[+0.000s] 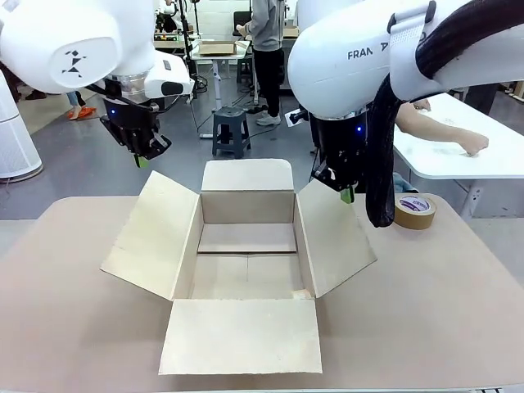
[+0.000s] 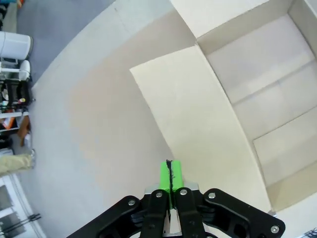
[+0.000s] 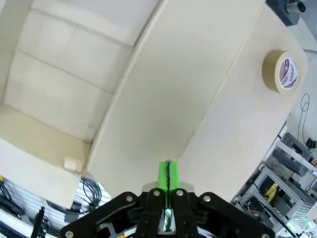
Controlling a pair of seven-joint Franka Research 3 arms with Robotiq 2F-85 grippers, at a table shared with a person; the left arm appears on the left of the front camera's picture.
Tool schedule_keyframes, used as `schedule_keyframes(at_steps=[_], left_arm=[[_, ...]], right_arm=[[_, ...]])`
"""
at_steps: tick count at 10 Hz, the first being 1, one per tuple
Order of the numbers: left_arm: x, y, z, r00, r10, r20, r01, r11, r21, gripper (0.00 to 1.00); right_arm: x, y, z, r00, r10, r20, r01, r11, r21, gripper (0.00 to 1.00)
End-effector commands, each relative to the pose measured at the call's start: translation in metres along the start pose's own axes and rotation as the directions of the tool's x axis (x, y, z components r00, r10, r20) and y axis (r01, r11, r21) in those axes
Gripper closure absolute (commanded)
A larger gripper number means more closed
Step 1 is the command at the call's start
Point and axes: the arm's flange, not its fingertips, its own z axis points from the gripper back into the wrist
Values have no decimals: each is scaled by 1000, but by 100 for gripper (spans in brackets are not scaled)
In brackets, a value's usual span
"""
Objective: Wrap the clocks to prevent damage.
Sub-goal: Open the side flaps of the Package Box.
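looking at an open cardboard box [image 1: 246, 206] sitting in the middle of the tan table [image 1: 65, 311], its four flaps spreading outward. seeing bare cardboard across the box floor in both wrist views. not being able to tell where the clocks are lying.

finding the left gripper [image 1: 141, 161] hanging in the air above the outer edge of the left flap [image 1: 155, 233], apart from it, with the green pads [image 2: 165, 174] pressing flat against each other. finding the right gripper [image 1: 348, 195] hovering just over the upper edge of the right flap [image 1: 336, 237], its pads [image 3: 163, 176] likewise pressing together on themselves.

noting a roll of brown tape [image 1: 415, 211] lying flat on the table, right of the box and just beyond the right arm's black cable sleeve [image 1: 381, 155]. catching the same roll in the right wrist view, resting on the table past the flap's far edge.
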Motion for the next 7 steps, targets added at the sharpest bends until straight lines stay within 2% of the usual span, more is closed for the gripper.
schedule_keyframes(at_steps=[1,2,3,6,7], left_arm=[[-12,4,-11,999,44,-14,-44,997,-59,99],[0,0,0,1000,0,0,0,1000,0,99],[0,0,0,1000,0,0,0,1000,0,99],[0,0,0,1000,0,0,0,1000,0,99],[0,0,0,1000,0,0,0,1000,0,99]], right_arm=[[-4,1,-14,992,-44,115,42,999,27,99],[-3,1,-17,974,148,171,-165,982,93,99],[4,-1,-2,999,-19,47,18,1000,7,99],[4,-1,-2,999,-19,47,18,1000,7,99],[4,-1,-6,998,11,70,-12,1000,22,99]])
